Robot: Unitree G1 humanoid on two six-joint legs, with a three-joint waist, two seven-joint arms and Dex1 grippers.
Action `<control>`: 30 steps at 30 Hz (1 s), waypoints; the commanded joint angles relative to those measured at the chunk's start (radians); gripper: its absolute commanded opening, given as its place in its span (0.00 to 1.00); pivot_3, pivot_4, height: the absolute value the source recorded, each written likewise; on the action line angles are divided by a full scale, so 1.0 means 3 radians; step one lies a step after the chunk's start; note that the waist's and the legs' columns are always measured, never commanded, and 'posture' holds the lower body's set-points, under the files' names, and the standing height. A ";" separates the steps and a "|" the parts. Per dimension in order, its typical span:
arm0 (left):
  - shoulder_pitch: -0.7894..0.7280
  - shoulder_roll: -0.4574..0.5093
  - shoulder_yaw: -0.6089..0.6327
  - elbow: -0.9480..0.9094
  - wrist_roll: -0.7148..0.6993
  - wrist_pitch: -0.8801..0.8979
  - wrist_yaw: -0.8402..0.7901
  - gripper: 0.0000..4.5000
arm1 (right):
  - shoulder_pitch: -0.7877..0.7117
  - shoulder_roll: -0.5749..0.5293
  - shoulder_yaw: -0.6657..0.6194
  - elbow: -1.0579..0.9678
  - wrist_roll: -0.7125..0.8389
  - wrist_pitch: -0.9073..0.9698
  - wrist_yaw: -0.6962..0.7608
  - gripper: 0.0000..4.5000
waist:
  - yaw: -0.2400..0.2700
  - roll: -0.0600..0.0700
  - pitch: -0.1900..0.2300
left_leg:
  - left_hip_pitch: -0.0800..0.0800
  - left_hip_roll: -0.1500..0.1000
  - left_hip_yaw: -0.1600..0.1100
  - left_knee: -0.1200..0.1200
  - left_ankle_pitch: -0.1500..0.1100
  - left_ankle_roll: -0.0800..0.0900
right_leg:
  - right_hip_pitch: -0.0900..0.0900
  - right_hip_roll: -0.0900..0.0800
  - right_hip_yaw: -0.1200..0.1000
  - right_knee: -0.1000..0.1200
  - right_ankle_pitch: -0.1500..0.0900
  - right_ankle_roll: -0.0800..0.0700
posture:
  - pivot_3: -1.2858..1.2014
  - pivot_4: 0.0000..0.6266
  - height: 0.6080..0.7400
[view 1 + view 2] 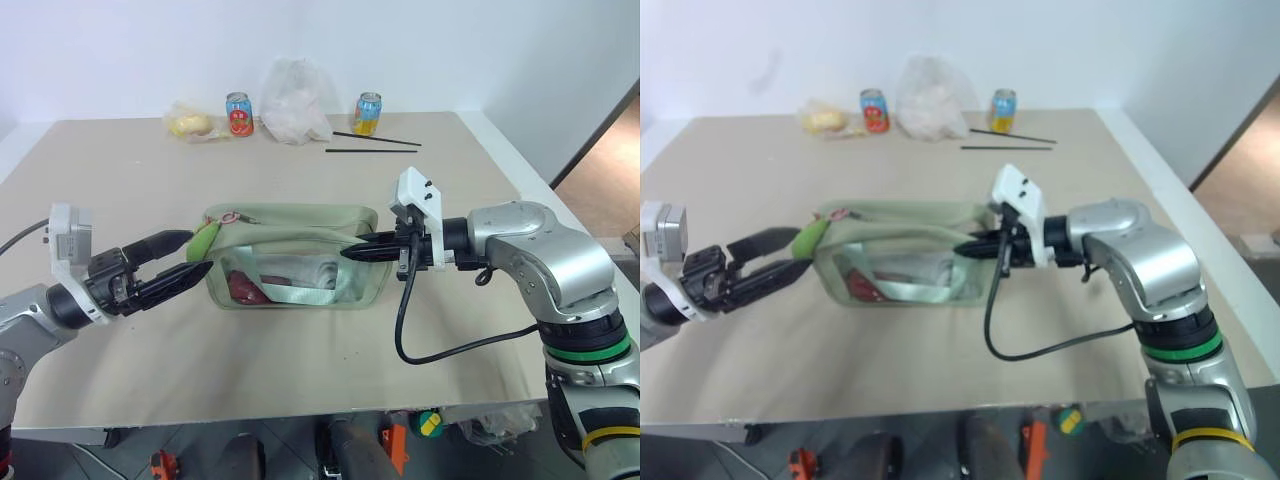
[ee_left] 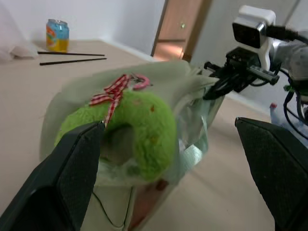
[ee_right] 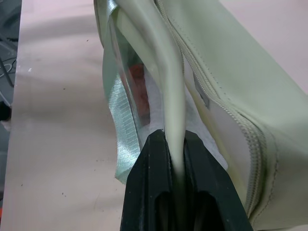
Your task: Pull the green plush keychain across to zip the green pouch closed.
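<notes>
Pouch [image 1: 295, 262] lying lengthwise mid-worktop [image 1: 120, 380], clear window facing the robot, red and white contents showing through. Top looking slack and gaping along most of its length, so the zip judged barely started, if at all; nearly the whole run across to the right end remaining.

Right gripper [image 1: 352, 251] reaching in from the pouch's right end, fingers [image 3: 151, 192] clamped together on a pale fabric edge of the pouch, apparently anchoring that end for the pull.

Left gripper [image 1: 185, 258] hovering at the pouch's left end, fingers [image 2: 72, 173] spread wide apart, holding nothing, one finger lying above the keychain and one below it in the head views. In the left wrist view, one finger sitting just beside the plush ring, the other well apart from it.

Keychain [image 2: 144, 132] sitting at the pouch's top left corner, hanging from a red-checked cord [image 2: 111, 94], not yet gripped.

Remaining, by this reading: closing the left fingers on the plush ring, then drawing it along the zip toward the right end while the right grip resists. Anchoring looking done; grasp and pull both pending.

Farther back on the worktop, well apart: white bag [image 1: 292, 100], two cans [image 1: 239, 114], chopsticks [image 1: 372, 146].
</notes>
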 commanded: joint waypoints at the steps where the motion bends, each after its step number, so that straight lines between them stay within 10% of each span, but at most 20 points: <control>1: -0.0092 0.0116 0.0054 0.0044 0.0058 -0.0023 -0.0072 1.00 | 0.0036 0.0035 0.0055 0.0025 0.0027 -0.0008 -0.0040 0.01 | 0.0000 0.0000 0.0000 | 0.0001 0.0000 0.0000 0.0000 0.0000 0.0000 | 0.0000 0.0001 0.0000 0.0000 0.0000 -0.0001 | 0.52 0.24 1.00; 7: -0.0157 0.0130 0.0057 0.0134 0.0038 0.0038 -0.0098 0.84 | 0.0069 0.0041 0.0062 0.0044 0.0022 -0.0060 -0.0075 0.00 | -0.0004 0.0000 0.0000 | 0.0001 0.0006 0.0000 -0.0001 0.0000 0.0001 | 0.0000 0.0006 -0.0001 0.0000 -0.0001 -0.0003 | 0.52 0.24 1.00; 18: -0.0149 0.0100 -0.0009 0.0091 0.0043 0.0099 -0.0171 0.00 | 0.0042 0.0038 0.0074 0.0123 -0.0004 -0.0137 -0.0086 0.00 | -0.0009 0.0000 0.0000 | 0.0000 0.0005 0.0001 -0.0002 0.0000 0.0001 | -0.0001 0.0005 0.0000 -0.0001 -0.0002 -0.0004 | 0.52 0.24 1.00; 30: -0.1017 -0.0149 -0.0074 0.0271 -0.0283 0.0145 0.0166 0.00 | 0.0057 0.0041 0.0120 0.0145 -0.0015 -0.0189 -0.0098 0.00 | -0.0005 -0.0002 -0.0001 | -0.0003 0.0003 -0.0002 0.0000 0.0000 0.0001 | 0.0001 0.0004 -0.0001 -0.0001 0.0000 -0.0002 | 0.52 0.24 1.00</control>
